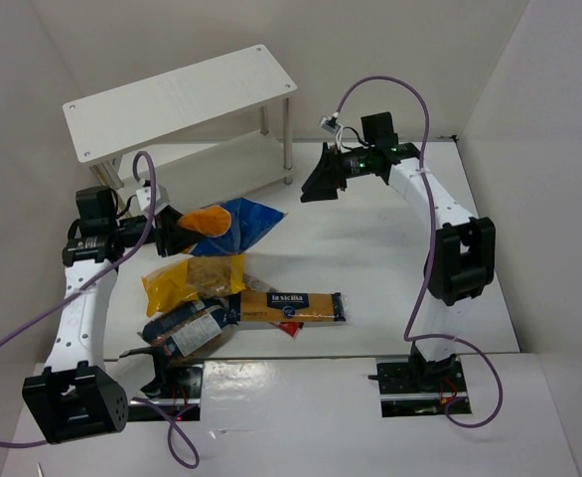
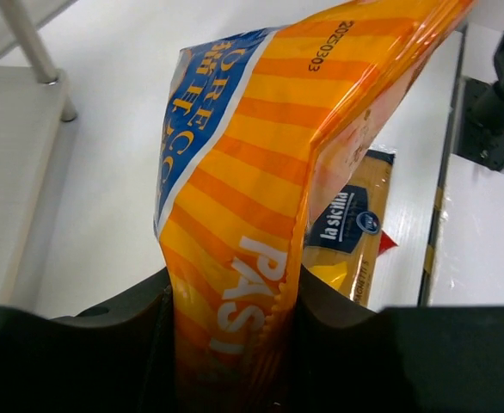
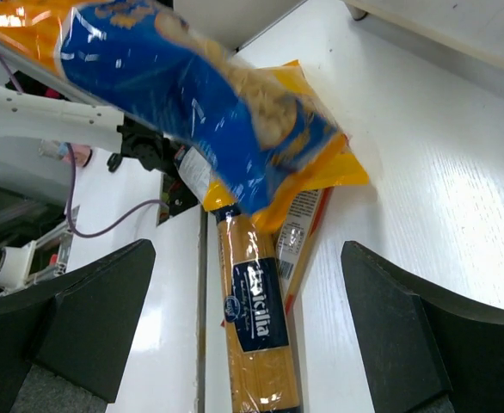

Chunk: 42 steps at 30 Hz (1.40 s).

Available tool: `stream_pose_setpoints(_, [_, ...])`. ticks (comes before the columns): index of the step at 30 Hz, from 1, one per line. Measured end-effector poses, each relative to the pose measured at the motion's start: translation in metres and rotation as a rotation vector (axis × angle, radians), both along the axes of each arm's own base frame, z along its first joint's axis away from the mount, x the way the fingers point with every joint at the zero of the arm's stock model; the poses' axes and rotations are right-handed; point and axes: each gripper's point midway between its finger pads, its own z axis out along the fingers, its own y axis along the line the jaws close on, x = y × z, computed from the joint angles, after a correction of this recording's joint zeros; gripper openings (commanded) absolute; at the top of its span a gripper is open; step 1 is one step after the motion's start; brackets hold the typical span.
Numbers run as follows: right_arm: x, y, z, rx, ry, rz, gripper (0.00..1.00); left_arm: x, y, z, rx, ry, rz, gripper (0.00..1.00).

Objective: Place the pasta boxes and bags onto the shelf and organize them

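Observation:
My left gripper point(image 1: 175, 231) is shut on the orange end of the blue bag point(image 1: 239, 221), which hangs off the table in front of the shelf point(image 1: 177, 99). In the left wrist view the striped orange end of the blue bag point(image 2: 252, 172) fills the gap between the jaws of that gripper point(image 2: 235, 344). Open and holding nothing, my right gripper point(image 1: 321, 181) hovers to the right of the shelf's legs. The pasta box point(image 1: 291, 306) lies flat near the front edge. A yellow bag point(image 1: 187, 278) and a dark bag point(image 1: 182, 330) lie left of it.
The right wrist view looks down past the open right gripper point(image 3: 248, 258) at the pasta box point(image 3: 256, 335), the yellow bag point(image 3: 321, 172) and the lifted blue bag point(image 3: 200, 112). A shelf leg point(image 2: 28, 43) and the lower board point(image 2: 11, 172) stand left of the held bag. White walls enclose the table.

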Motion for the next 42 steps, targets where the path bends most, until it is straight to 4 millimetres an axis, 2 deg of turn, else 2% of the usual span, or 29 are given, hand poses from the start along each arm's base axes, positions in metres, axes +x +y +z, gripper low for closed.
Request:
stream_pose_setpoints(3, [-0.003,-0.004,-0.005,-0.016,-0.010,-0.012,0.97,0.005,0.007,0.009,0.003,-0.017,0.031,0.00])
stream_pose_setpoints(7, [-0.001,-0.006,-0.009,-0.039,-0.042,-0.031,0.97,0.008,0.008,0.031,0.001,-0.062,0.030,0.00])
stream_pose_setpoints(22, [0.003,-0.010,-0.024,-0.092,-0.073,-0.071,0.97,-0.005,0.001,0.094,-0.017,-0.172,-0.030,0.00])
stream_pose_setpoints(30, [0.001,-0.015,-0.041,-0.142,-0.072,-0.089,0.97,-0.005,0.006,0.133,0.003,-0.255,0.007,0.00])
stream_pose_setpoints(42, [0.004,-0.026,-0.066,-0.240,-0.096,-0.133,0.97,0.021,0.025,0.163,0.008,-0.266,0.218,0.00])
